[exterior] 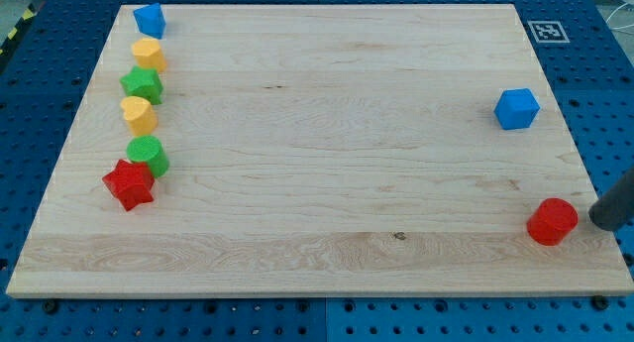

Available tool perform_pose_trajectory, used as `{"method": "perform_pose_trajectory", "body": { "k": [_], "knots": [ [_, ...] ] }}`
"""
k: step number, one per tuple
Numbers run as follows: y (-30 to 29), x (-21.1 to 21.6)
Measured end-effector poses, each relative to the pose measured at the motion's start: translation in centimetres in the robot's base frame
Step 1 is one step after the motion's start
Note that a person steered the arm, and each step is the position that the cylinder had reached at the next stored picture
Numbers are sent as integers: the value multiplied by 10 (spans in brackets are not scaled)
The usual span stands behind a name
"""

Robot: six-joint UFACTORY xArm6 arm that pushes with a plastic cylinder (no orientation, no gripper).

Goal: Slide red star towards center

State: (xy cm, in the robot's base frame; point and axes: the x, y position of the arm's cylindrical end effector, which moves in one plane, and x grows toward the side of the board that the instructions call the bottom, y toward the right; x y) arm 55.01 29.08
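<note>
The red star point(129, 184) lies near the wooden board's point(327, 144) left edge, at the bottom of a column of blocks, touching a green round block point(148, 156). My tip point(601, 221) shows at the view's right edge as the end of the dark rod, just right of a red round block point(552, 221), far across the board from the red star.
Above the red star the column holds a green block, a yellow block point(137, 114), a green block point(142, 84), a yellow block point(149, 55) and a blue block point(150, 20). A blue cube point(516, 108) sits at the right. A marker tag point(546, 31) is at the top right corner.
</note>
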Motion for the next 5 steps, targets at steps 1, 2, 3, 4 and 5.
{"method": "perform_pose_trajectory", "body": {
  "k": [1,2,3,4,5],
  "knots": [
    [-25,-4],
    [-28,17],
    [-52,16],
    [-54,16],
    [-57,-9]
  ]
}}
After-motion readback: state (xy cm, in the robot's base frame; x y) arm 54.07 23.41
